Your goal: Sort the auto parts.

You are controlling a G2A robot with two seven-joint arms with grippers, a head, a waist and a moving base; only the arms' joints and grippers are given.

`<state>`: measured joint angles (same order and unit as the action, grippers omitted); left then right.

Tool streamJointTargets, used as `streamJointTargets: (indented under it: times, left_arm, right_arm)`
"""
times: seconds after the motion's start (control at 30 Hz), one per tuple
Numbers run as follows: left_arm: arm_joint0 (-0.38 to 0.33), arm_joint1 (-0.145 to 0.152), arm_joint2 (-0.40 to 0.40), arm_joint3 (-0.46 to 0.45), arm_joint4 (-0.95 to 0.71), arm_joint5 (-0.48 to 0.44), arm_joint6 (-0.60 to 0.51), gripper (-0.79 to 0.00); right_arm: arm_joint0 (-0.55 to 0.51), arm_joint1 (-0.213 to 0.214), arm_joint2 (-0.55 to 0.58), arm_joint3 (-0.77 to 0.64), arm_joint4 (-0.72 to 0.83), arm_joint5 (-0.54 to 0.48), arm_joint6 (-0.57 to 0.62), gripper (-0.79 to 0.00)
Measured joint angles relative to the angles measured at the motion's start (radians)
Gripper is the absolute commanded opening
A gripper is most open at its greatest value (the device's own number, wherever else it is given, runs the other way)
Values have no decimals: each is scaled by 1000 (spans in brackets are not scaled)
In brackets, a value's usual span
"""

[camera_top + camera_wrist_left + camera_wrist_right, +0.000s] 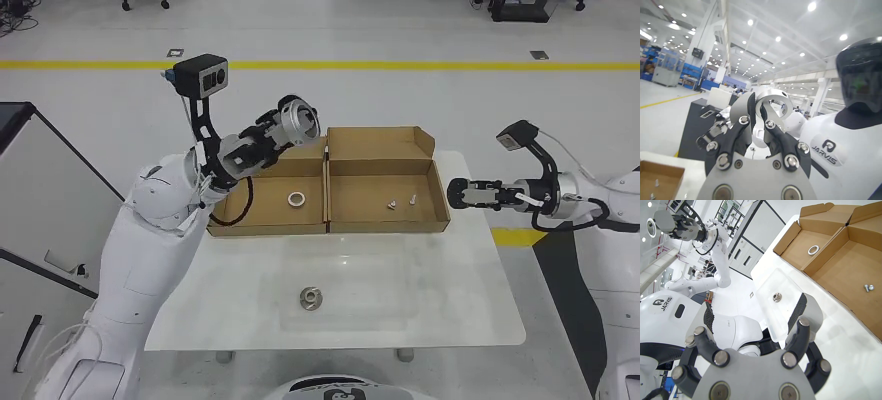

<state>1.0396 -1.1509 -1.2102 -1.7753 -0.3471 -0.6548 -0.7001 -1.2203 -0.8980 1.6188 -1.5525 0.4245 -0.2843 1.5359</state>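
Observation:
My left gripper (pixel 283 130) is raised above the far rim of the left cardboard box (pixel 262 226) and is shut on a large silver metal ring (pixel 299 120). In the left wrist view one finger sits inside the ring (pixel 776 105) and the other outside it. A white ring (pixel 296 199) lies in the left box. Two small bolts (pixel 400 202) lie in the right box (pixel 365 198). A small flanged metal part (pixel 312 297) rests in a clear tray (pixel 400 290) at the table's front. My right gripper (pixel 455 192) is open, just off the right box's right wall.
The two boxes stand side by side at the back of the white table (pixel 470 300). In the right wrist view the flanged part (pixel 776 297) and tray (pixel 789 283) lie beyond my open fingers. A light grey cabinet (pixel 40 190) stands left of the table.

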Motion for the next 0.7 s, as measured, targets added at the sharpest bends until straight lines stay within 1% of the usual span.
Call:
streamJointTargets:
  times: [0.23,0.3,0.47,0.63,0.7]
  left_arm:
    - [-19,4,-2,50,230,109,-2,-785]
    - [-24,7,-3,58,306,143,-5,-785]
    - [-27,11,-4,67,429,203,-6,-785]
    - [-37,20,-8,69,602,275,-43,-785]
    - [-46,25,-10,72,659,296,-82,-785]
  right_arm:
    - [0,0,0,0,0,0,0,0]
    - [0,0,0,0,0,0,0,0]
    - [0,0,0,0,0,0,0,0]
    - [0,0,0,0,0,0,0,0]
    - [0,0,0,0,0,0,0,0]
